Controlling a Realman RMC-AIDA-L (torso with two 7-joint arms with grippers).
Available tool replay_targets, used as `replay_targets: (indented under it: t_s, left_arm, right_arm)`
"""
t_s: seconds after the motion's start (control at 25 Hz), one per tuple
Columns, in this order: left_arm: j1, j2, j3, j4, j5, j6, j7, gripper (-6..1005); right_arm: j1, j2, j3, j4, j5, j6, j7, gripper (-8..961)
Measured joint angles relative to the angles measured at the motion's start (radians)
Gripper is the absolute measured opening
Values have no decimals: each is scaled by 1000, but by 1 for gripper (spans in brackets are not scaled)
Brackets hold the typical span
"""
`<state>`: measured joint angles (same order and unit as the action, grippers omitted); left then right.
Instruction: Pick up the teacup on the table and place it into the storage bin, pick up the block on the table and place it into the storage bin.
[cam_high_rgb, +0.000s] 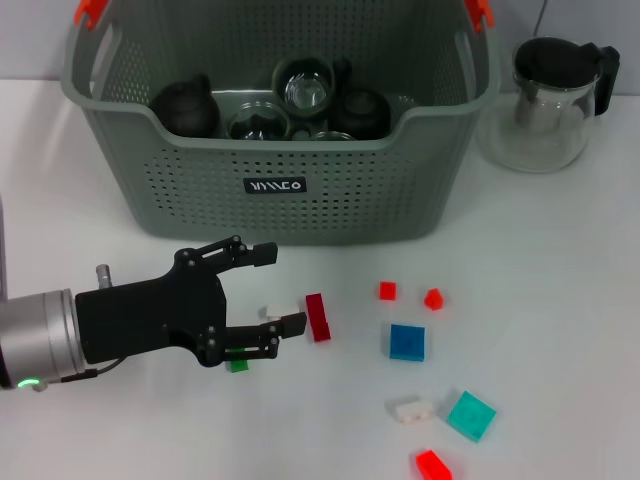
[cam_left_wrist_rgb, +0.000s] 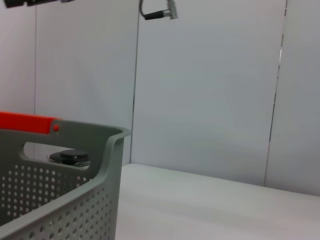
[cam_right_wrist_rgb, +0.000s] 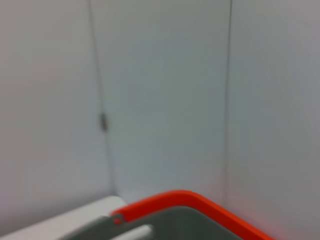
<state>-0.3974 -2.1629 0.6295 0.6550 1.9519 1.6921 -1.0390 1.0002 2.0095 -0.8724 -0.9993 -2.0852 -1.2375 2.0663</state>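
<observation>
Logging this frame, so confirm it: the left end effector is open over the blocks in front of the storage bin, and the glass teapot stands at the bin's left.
Wrong side. The head view shows the glass teapot at the storage bin's right. The left end effector is open over the blocks, as stated.

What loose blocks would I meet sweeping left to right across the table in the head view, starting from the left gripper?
left gripper → green block → long red block → small red cube → blue square block → teal square block
</observation>
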Motion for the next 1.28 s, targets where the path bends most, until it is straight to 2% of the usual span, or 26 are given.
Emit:
replay_targets:
  t_s: [0.12, 0.16, 0.2, 0.24, 0.28, 0.4, 0.52, 0.6, 0.72, 0.92, 0.96, 1.04, 1.12, 1.28]
  left_arm:
    - [0, -1, -5, 0, -3, 6, 0, 868]
    - [0, -1, -7, 0, -3, 11, 0, 868]
    - [0, -1, -8, 0, -3, 16, 0, 868]
    - [0, -1, -10, -1, -3, 19, 0, 868]
    - [-1, -1, -10, -1, -3, 22, 1, 868]
    - [-1, -2, -10, -2, -4, 25, 3, 868]
    - [-1, -2, -10, -3, -5, 25, 5, 868]
    - [-1, -1, -10, -3, -4, 22, 6, 868]
    - [-1, -1, -10, -5, -3, 18, 6, 868]
    - [-3, -1, -10, -6, -1, 16, 6, 868]
    - [-4, -1, -10, -6, -1, 16, 7, 868]
    - [-5, -2, -10, -7, -2, 14, 7, 868]
    - [-6, -1, -15, -7, -3, 14, 7, 868]
    - [-6, -2, -22, -8, 0, 13, 7, 868]
  right_arm:
    - [-44, -12, 2, -41, 110, -106, -43, 806]
    - [-66, -19, 2, -54, 161, -168, -61, 861]
    - [-103, -36, 4, -66, 233, -292, -80, 916]
    - [-121, -47, 5, -70, 254, -354, -84, 916]
    - [-121, -47, 5, -70, 254, -354, -84, 916]
    - [-167, -72, -1, -87, 248, -528, -89, 917]
    - [-216, -81, -6, -139, 151, -661, -96, 916]
    - [-246, -71, -12, -178, 45, -712, -97, 916]
    - [-278, -29, -52, -211, -123, -730, -99, 915]
    - [-287, 72, -138, -221, -411, -666, -99, 914]
    - [-285, 84, -154, -218, -439, -652, -95, 913]
    - [-283, 95, -218, -197, -471, -613, -66, 913]
    - [-286, 93, -332, -174, -464, -550, -4, 912]
    - [-288, 93, -426, -173, -463, -506, 61, 911]
